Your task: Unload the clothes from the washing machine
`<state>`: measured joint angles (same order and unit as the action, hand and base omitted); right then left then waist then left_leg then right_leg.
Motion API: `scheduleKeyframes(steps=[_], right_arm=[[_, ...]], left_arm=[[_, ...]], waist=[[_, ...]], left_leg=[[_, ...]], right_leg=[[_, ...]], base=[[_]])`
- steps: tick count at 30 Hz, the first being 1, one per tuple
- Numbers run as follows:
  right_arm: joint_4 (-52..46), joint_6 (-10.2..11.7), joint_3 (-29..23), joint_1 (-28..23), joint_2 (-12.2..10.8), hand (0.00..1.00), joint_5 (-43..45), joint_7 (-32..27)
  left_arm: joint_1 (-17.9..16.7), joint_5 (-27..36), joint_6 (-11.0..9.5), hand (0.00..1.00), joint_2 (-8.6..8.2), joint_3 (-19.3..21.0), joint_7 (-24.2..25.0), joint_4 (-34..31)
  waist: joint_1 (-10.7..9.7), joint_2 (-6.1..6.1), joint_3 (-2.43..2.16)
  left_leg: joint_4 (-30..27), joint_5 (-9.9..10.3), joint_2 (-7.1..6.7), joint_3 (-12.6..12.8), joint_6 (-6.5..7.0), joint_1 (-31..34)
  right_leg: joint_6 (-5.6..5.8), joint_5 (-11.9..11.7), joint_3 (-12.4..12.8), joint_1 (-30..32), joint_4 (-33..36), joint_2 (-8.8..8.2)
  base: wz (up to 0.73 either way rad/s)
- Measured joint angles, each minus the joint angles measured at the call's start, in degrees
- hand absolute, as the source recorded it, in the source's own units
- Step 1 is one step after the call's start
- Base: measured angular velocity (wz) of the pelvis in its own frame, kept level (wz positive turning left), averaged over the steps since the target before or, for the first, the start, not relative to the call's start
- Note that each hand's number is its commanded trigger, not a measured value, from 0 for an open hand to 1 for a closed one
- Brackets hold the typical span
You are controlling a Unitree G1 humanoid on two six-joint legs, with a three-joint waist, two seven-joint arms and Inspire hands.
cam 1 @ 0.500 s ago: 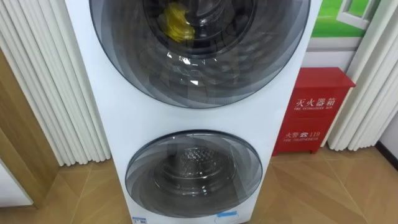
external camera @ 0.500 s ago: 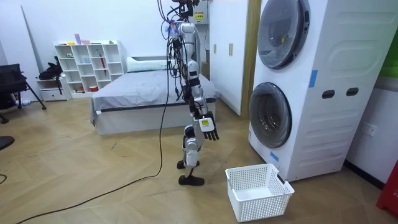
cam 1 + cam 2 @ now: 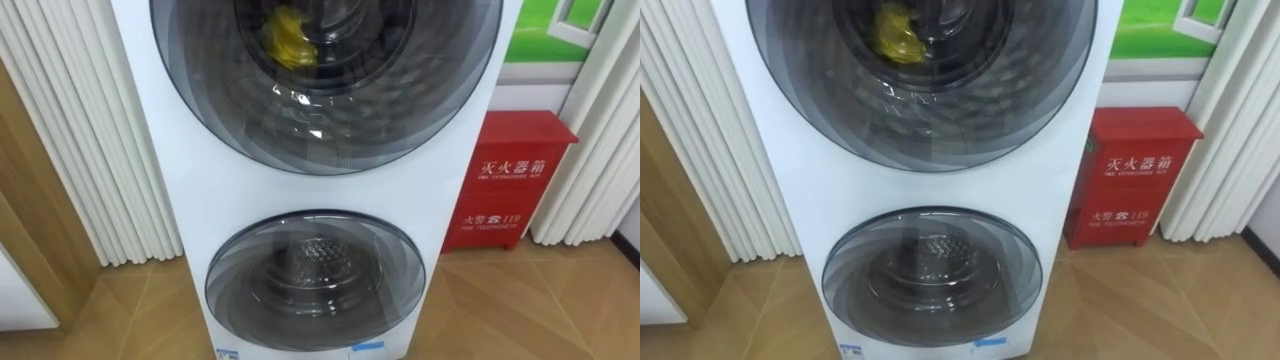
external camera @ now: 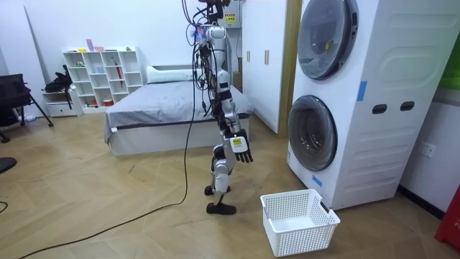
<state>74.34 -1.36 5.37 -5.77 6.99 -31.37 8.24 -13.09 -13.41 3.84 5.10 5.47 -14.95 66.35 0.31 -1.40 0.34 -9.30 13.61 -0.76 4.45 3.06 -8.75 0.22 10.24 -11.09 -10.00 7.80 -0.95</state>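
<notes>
Wooden floor [image 4: 108,208] runs up to the stacked washing machine [image 3: 320,192], where a yellow garment [image 3: 288,38] lies behind the closed upper door [image 3: 400,120]. Right hand [image 4: 241,146] hangs empty, fingers loose — step closer first, then swing that door fully open before reaching in for it.

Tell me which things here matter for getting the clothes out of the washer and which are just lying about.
For the job: washing machine, closed upper door, yellow garment behind it, white basket on the floor.
Just around: red cabinet, curtains, bed, white shelf unit.
</notes>
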Motion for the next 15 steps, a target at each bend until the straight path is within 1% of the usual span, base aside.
scheduleKeyframes(steps=[4, 5, 6, 7, 8, 9, 10, 11, 12, 13, 14, 15], right_arm=[[-0.44, -0.34, -0.04, 0.08, 0.02, 0.00, 0.07, -0.15], [-0.97, -0.82, -0.15, 0.15, 0.10, 0.00, 0.13, -0.24], [-3.08, -2.03, -0.78, 0.25, 0.39, 0.00, 0.31, -0.76], [-5.79, -2.70, -2.87, 0.77, 0.63, 0.00, 0.49, -1.46], [-7.47, -2.80, -3.69, 1.21, 0.82, 0.00, 0.74, -2.12], [-9.81, -2.83, -5.62, 3.05, 1.13, 0.00, 1.06, -3.11], [-12.45, -2.81, -8.31, 5.33, 1.33, 0.00, 1.73, -4.36], [-14.24, -2.81, -9.25, 6.31, 1.57, 0.00, 1.75, -4.93], [-18.41, -2.78, -10.04, 8.23, 2.44, 0.00, 1.62, -5.95], [-22.09, -2.29, -11.00, 10.61, 3.33, 0.00, 1.41, -6.84], [-23.75, -2.19, -11.32, 11.84, 3.80, 0.00, 1.40, -7.34], [-27.36, -2.13, -11.33, 13.82, 4.92, 0.00, 1.48, -8.47]], left_arm=[[-0.20, 0.10, 0.00, 0.00, 0.03, -0.01, 0.17, -0.13], [-0.11, 0.00, 0.04, 0.00, 0.04, 0.07, 0.33, -0.37], [-0.05, -0.16, 0.04, 0.00, 0.06, 0.19, 0.63, -0.95], [0.32, -0.19, 0.02, 0.00, 0.10, 0.55, 0.81, -1.01], [0.37, -0.31, -0.03, 0.00, 0.15, 0.68, 0.87, -1.05], [0.56, -0.43, -0.16, 0.00, 0.29, 1.18, 0.96, -1.06], [1.12, -0.41, -0.20, 0.00, 0.45, 1.86, 1.06, -1.09], [1.13, -0.41, -0.22, 0.00, 0.53, 2.10, 1.14, -1.24], [1.07, -0.37, -0.27, 0.00, 0.71, 2.16, 1.30, -1.71], [1.36, -0.38, -0.21, 0.00, 0.89, 2.21, 1.56, -1.77], [1.54, -0.38, -0.14, 0.00, 1.02, 2.22, 1.66, -1.85], [1.79, -0.41, -0.09, 0.00, 1.31, 2.31, 1.68, -2.30]], waist=[[0.04, -0.12, 0.03], [0.07, -0.16, 0.04], [0.08, -0.50, 0.10], [0.07, -0.69, 0.38], [0.05, -0.75, 0.47], [-0.01, -0.92, 0.78], [-0.15, -1.07, 0.79], [-0.07, -1.16, 0.76], [-0.01, -1.16, 0.64], [0.15, -1.30, 0.61], [0.05, -1.07, 0.39], [0.18, -1.52, 0.09]], left_leg=[[0.01, 0.00, 0.00, -0.05, 0.00, -0.17], [0.01, 0.00, 0.01, -0.05, 0.00, -0.19], [-0.02, -0.01, 0.03, -0.01, 0.00, -0.22], [-0.22, -0.01, 0.01, 0.00, 0.01, -0.11], [-0.31, 0.00, 0.01, 0.01, 0.01, 0.10], [-0.28, 0.01, -0.01, 0.16, 0.03, 0.21], [-0.25, 0.01, -0.01, 0.15, 0.03, 0.31], [-0.25, 0.01, -0.01, 0.15, 0.02, 0.31], [-0.31, 0.00, -0.04, 0.15, 0.01, 0.44], [-0.51, -0.05, -0.08, 0.14, 0.00, 0.54], [-0.55, -0.07, -0.09, 0.10, 0.00, 0.53], [-0.56, -0.09, -0.06, 0.04, -0.02, 0.46]], right_leg=[[0.00, 0.00, 0.08, -0.11, 0.01, 0.04], [0.00, 0.00, 0.08, -0.12, 0.02, 0.04], [0.00, 0.00, 0.13, -0.11, 0.06, 0.04], [0.00, 0.00, 0.01, -0.03, 0.16, -0.03], [0.00, 0.00, -0.13, 0.10, 0.17, -0.06], [-0.03, -0.02, -0.20, 0.20, 0.14, -0.09], [-0.05, -0.03, -0.18, 0.25, 0.13, -0.08], [-0.06, -0.04, -0.04, 0.36, 0.15, -0.04], [-0.08, -0.05, 0.03, 0.89, 0.15, -0.03], [-0.10, -0.06, 0.01, 1.07, 0.17, -0.04], [-0.10, -0.06, 0.00, 1.04, 0.17, -0.04], [-0.10, -0.06, -0.05, 0.95, 0.15, 0.02]], base=[[0.00], [0.00], [0.00], [0.00], [-0.04], [0.00], [0.00], [0.00], [0.00], [0.00], [0.03], [0.04]])
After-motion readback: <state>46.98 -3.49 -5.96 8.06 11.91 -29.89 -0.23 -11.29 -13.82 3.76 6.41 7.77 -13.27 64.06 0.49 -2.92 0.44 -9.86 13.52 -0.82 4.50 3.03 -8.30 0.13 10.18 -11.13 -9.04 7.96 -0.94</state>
